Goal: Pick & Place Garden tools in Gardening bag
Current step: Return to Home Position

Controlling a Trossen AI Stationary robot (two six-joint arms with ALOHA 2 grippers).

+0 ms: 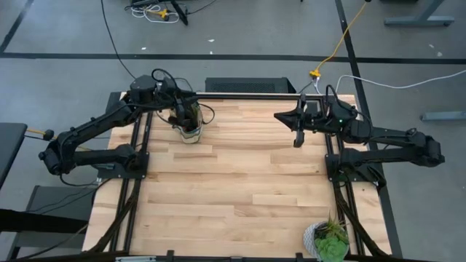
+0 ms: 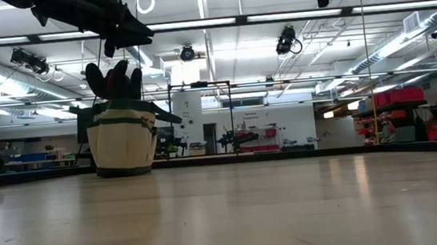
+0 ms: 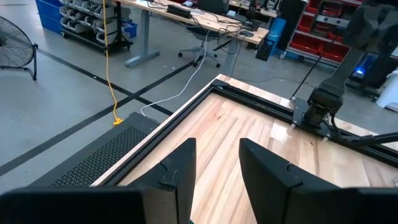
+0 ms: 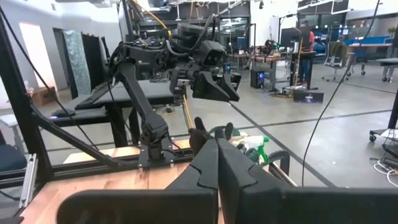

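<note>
So from where I'm driving, the whole thing comes down to the left end effector sitting pretty much straight over the beige canvas bucket-shaped gardening bag. That bag is parked at about 11 o'clock on the pale wooden worktop, close to the far edge. It stands upright, long axis vertical, with dark glove fingers poking out of the top. From the right wrist camera I can also catch a bright green white-handled piece sticking out of it. I don't see any tools lying loose on the boards, so I'd say the packing is done.

The left end effector is released, both fingers spread with clear wood showing between them and nothing held. The right end effector hangs up high around 1 o'clock, fingers clenched together on nothing, with the bag off at its 9 o'clock and well apart. So the left arm is by far the nearer one.

My guess is that the left one wants to lift straight up first, then swing back toward 8 o'clock. If it drags sideways too early, it could snag the gloves or the thin handles and tip the bag. The leafy green potted plant down at 5 o'clock is nowhere near either path.
</note>
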